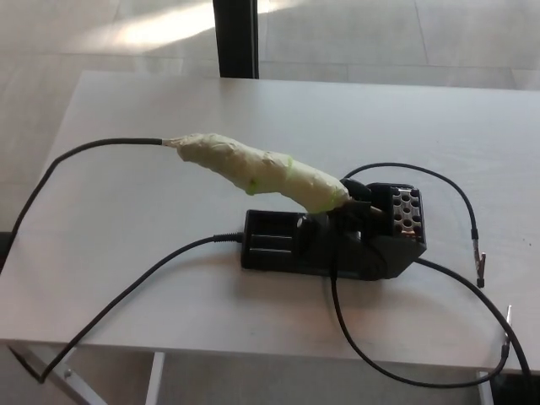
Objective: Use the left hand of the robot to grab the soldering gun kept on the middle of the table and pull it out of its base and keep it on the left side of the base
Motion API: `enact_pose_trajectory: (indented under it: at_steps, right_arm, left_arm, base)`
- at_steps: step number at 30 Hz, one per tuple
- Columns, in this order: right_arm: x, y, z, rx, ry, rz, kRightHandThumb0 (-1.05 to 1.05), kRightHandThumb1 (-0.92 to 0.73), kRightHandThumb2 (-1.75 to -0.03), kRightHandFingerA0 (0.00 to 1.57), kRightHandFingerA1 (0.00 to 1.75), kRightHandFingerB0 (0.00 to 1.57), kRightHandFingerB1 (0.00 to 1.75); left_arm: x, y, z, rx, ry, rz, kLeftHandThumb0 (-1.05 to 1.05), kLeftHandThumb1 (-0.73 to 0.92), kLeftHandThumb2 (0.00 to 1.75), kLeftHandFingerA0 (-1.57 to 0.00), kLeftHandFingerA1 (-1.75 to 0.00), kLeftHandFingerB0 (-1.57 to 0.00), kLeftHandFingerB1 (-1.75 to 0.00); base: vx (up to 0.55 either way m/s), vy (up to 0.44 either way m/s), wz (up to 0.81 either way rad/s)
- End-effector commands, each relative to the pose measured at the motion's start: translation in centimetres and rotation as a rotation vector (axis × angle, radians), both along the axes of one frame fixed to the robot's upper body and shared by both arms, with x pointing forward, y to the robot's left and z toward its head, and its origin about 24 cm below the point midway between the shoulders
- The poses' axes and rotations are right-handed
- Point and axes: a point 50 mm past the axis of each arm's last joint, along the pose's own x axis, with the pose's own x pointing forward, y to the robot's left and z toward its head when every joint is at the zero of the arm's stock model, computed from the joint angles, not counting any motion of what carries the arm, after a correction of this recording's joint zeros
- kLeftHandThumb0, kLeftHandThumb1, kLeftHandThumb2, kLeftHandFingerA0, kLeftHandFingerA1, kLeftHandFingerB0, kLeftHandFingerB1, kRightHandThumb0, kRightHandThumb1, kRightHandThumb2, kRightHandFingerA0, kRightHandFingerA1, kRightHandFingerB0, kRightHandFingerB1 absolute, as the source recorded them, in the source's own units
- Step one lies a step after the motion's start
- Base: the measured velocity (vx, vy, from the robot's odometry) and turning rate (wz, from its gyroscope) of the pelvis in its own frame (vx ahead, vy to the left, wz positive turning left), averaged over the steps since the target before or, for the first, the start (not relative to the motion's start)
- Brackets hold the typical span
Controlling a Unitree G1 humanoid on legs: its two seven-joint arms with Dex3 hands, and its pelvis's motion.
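Neither hand shows in the head view, so the state of the fingers cannot be told, nor where they stand relative to anything. The soldering gun (257, 169), its handle wrapped in pale tape, sits tilted in its black base (333, 240) near the middle of the desk (126, 211). Black cables (126, 291) trail over the desk's edges.

1. a pale table (169, 118) fills most of the view.
2. thin black cables (396, 371) trail across it, one looping over the front edge.
3. a dark post (235, 38) stands behind the table on a light tiled floor (380, 34).
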Motion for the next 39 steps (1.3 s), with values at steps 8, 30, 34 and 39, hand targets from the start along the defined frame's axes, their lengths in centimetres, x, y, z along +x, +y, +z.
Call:
enact_pose_trajectory:
  at_steps: [8, 30, 34, 39]
  right_arm:
    - [-0.2, -0.9, 0.9, -0.016, -0.105, -0.059, -1.05, -0.59, -0.83, 1.19, 1.38, 0.00, 1.34]
    - [0.1, -0.9, 1.0, -0.012, -0.096, -0.044, -1.05, -0.61, -0.83, 1.13, 1.40, 0.00, 1.24]
    - [0.1, -0.9, 1.0, -0.011, -0.088, -0.038, -1.05, -0.42, -1.14, 1.09, 1.37, 0.09, 0.86]
    - [0.2, -1.1, 1.2, -0.010, -0.110, -0.056, -1.05, -0.62, -0.82, 1.07, 1.47, 0.00, 1.30]
  left_arm:
    - [5.9, 0.2, 3.5, 0.011, -0.190, -0.097, -0.75, 0.47, 0.96, -0.83, -0.73, -0.58, -0.62]
    - [29.0, -14.1, 22.9, 0.157, -0.749, -0.847, -0.57, 0.55, 0.91, -0.52, -0.63, -0.38, -0.55]
    - [29.9, -16.9, 23.3, 0.200, -0.752, -0.982, -0.53, 0.72, 0.62, -0.58, -0.54, -0.41, -0.42]
    - [30.3, -19.8, 22.9, 0.221, -0.705, -1.145, -0.60, 0.53, 0.91, -0.56, -0.66, -0.38, -0.56]
  base:
    - [0.00, 0.000, 0.01]
    - [0.00, 0.000, 0.00]
    - [0.00, 0.000, 0.00]
    - [0.00, 0.000, 0.00]
